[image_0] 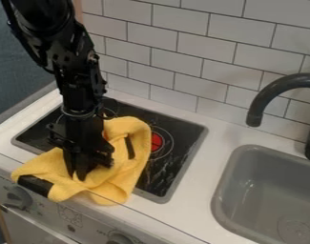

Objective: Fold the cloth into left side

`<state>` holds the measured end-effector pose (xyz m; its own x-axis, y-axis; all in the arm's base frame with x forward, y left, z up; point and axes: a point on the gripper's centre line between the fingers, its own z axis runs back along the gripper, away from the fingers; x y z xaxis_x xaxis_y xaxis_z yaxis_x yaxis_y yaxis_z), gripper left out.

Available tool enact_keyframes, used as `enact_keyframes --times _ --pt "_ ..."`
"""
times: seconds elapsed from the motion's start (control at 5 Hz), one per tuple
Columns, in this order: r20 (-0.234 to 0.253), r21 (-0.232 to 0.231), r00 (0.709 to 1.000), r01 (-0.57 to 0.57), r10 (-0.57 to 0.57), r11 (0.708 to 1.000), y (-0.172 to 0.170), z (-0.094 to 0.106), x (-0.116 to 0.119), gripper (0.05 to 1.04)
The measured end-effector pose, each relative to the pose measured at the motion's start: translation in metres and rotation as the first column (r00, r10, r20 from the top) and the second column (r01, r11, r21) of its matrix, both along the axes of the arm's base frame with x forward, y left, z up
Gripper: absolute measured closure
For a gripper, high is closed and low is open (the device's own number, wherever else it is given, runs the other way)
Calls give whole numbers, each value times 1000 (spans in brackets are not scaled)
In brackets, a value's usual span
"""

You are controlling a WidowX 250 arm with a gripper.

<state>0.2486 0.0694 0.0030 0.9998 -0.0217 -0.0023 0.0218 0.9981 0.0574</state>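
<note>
Arm [77, 81] from upper left; gripper [79, 176] points down on yellow cloth [122, 178]; spread or pinching, cannot tell.

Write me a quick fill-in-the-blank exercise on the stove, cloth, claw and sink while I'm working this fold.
1. The cloth is ____ in colour.
2. The claw points ____ at the cloth.
3. On the black stovetop, the coloured spot beside the cloth is ____.
4. In this view, the sink lies to the ____ of the stovetop.

Missing words: yellow; down; red; right.
</note>
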Motion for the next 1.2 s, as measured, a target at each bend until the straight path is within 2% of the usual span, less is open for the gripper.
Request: enact_keyframes --times 0.4,0.6,1.0,1.2 --pt "6 -21 1000 -11 11 1000 -3 10 4 350" --pt "57 -25 998 -5 6 1000 -4 29 9 98" --pt "173 -57 985 -10 20 998 -8 74 10 84" --pt "259 -49 966 13 0 999 -12 107 12 84"
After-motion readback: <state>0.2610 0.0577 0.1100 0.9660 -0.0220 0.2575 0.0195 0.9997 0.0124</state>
